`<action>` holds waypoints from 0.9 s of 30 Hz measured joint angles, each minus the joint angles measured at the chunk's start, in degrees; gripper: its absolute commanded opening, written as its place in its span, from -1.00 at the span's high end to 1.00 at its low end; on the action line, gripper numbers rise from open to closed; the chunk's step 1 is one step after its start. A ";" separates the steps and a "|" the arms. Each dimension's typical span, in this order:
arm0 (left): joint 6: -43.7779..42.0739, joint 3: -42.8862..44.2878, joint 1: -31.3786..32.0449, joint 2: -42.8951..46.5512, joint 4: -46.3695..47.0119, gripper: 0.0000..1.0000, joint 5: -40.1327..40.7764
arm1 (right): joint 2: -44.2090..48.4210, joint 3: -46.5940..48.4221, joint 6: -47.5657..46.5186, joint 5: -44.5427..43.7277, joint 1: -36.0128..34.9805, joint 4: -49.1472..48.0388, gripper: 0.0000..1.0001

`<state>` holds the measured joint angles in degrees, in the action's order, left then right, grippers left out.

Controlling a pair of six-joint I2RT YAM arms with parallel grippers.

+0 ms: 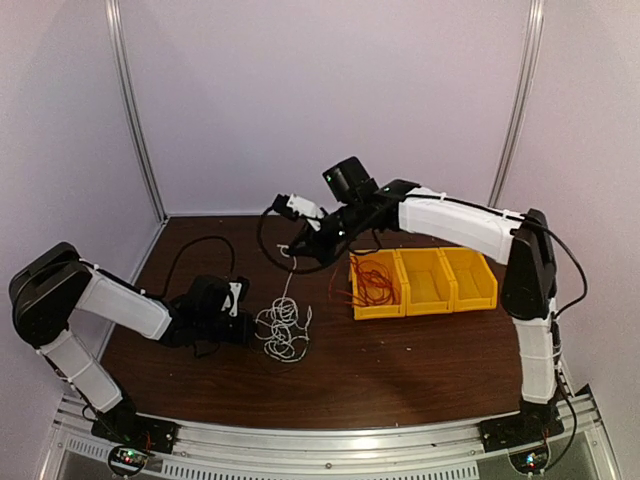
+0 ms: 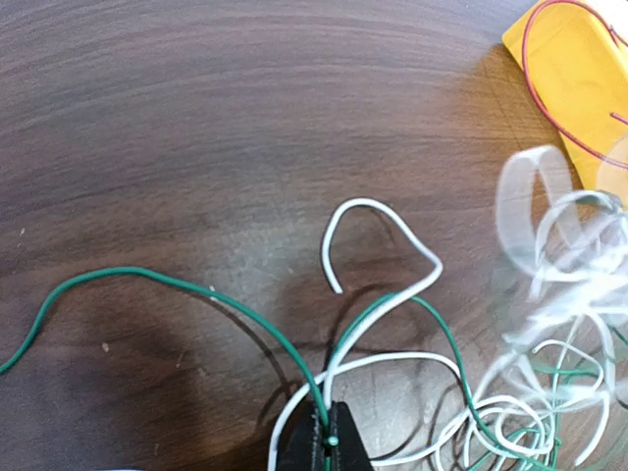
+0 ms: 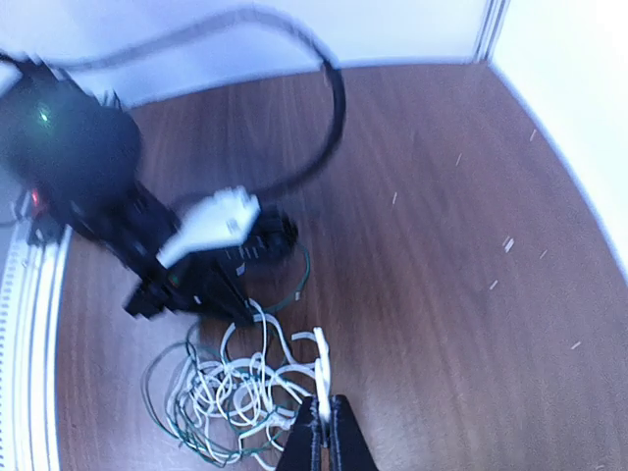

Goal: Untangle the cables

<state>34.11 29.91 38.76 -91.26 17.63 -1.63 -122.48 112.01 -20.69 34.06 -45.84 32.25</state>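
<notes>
Dark brown wooden table (image 1: 400, 370), pale enclosure walls around it. The yellow plastic three-compartment bin (image 1: 430, 282) sits right of centre. A thin red wire (image 1: 375, 285) lies bunched in its left compartment and spills a little over the near-left rim, well apart from the rest. A loose clump of thin white and green wires (image 1: 283, 332) lies on the table between the left gripper and the bin. The thick black robot-arm cable (image 1: 262, 235) loops out beside the right wrist and the left arm's cable partly crosses the right wrist view. The left arm lies low and folded, forearm near the tabletop, with the left gripper (image 2: 329, 444) at the clump's left edge. Its fingers are pressed together, with a green strand (image 2: 147, 277) and a white strand (image 2: 368, 202) running into the seam. The right arm reaches from its base far across to table centre, elbow high and wrist angled down. The right gripper (image 3: 324, 429) is above the clump, fingers closed tight on a single white strand (image 1: 288, 285) that runs up from the clump.
</notes>
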 measured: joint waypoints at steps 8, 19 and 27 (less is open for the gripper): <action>-0.81 0.76 -0.04 -2.29 2.49 1.00 1.29 | 15.52 17.31 0.00 3.06 0.00 -0.50 1.00; -1.53 2.08 -0.04 -3.37 1.95 1.00 5.62 | 21.09 21.46 -2.19 5.68 3.80 1.99 1.00; -0.68 3.69 -0.07 -4.55 0.74 1.00 9.55 | 24.06 28.61 4.79 10.14 22.58 -1.90 1.00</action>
<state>33.43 33.61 38.70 -95.81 18.37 7.92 -98.41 140.62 -15.90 44.21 -23.27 30.35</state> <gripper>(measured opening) 0.016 0.009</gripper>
